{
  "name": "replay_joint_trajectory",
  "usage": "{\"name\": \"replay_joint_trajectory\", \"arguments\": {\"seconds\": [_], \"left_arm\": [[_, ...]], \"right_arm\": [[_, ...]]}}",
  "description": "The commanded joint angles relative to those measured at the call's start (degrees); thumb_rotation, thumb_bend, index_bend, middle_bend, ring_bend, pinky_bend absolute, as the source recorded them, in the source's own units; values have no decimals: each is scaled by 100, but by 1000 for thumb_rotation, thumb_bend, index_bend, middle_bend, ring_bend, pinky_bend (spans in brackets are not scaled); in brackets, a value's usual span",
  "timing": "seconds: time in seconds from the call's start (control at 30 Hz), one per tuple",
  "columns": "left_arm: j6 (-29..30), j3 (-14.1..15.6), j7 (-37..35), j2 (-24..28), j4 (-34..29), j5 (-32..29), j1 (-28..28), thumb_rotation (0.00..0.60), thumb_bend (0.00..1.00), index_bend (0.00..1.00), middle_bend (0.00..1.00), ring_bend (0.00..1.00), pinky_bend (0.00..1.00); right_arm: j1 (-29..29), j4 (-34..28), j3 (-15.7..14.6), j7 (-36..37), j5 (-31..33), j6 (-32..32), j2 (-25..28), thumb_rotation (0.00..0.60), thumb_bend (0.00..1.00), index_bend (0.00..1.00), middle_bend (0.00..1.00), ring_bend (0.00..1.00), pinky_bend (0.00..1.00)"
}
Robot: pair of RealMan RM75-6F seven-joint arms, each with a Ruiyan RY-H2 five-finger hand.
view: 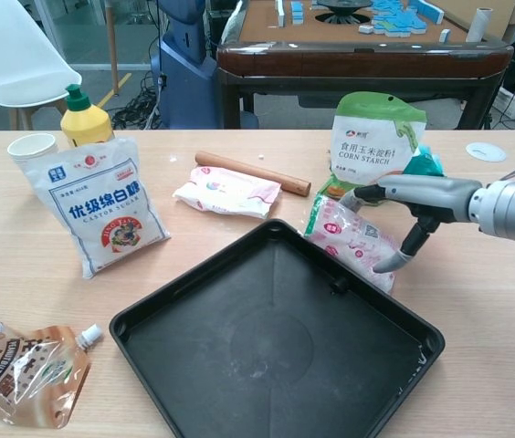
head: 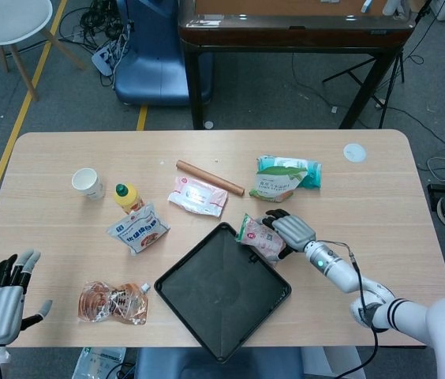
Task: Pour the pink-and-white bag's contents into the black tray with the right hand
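The pink-and-white bag (head: 254,234) (view: 347,241) leans on the back right edge of the black tray (head: 222,290) (view: 267,356), its lower edge on the tray's rim. My right hand (head: 290,231) (view: 415,204) has come in from the right. Its fingers reach over the top of the bag and its thumb touches the bag's right side. They straddle the bag without a firm grip showing. My left hand (head: 3,303) hangs at the table's front left corner, fingers apart and holding nothing. It shows only in the head view.
A corn starch bag (head: 279,178) (view: 376,151) stands just behind my right hand. A second pink-and-white packet (head: 197,195) (view: 225,191) and a rolling pin (head: 209,178) (view: 251,172) lie behind the tray. To the left are a sugar bag (head: 137,229) (view: 98,205), a yellow bottle (head: 128,195), a paper cup (head: 88,183) and a snack pouch (head: 114,302).
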Motion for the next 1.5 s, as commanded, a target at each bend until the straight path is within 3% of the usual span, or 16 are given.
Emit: {"name": "replay_joint_trajectory", "arguments": {"seconds": [0.03, 0.97, 1.1, 1.27, 1.5], "left_arm": [[5, 0, 10, 0, -10, 6, 1, 600, 204, 99, 100, 14, 42], [-5, 11, -140, 2, 85, -22, 24, 600, 204, 99, 99, 13, 41], [-2, 14, -159, 4, 99, -11, 27, 600, 204, 99, 100, 13, 40], [0, 21, -216, 11, 83, -7, 36, 600, 204, 99, 100, 13, 39], [-11, 15, -217, 6, 88, -28, 38, 600, 204, 99, 100, 13, 37]], "right_arm": [[83, -11, 0, 52, -74, -44, 26, 600, 0, 165, 224, 86, 74], [-81, 499, 136, -488, 428, -204, -442, 600, 19, 165, 239, 87, 73], [-63, 575, 172, -542, 480, -265, -495, 600, 88, 218, 290, 123, 74], [-50, 681, 203, -569, 499, -285, -542, 600, 282, 373, 388, 235, 82], [-119, 742, 271, -515, 433, 24, -537, 600, 452, 527, 533, 408, 265]]}}
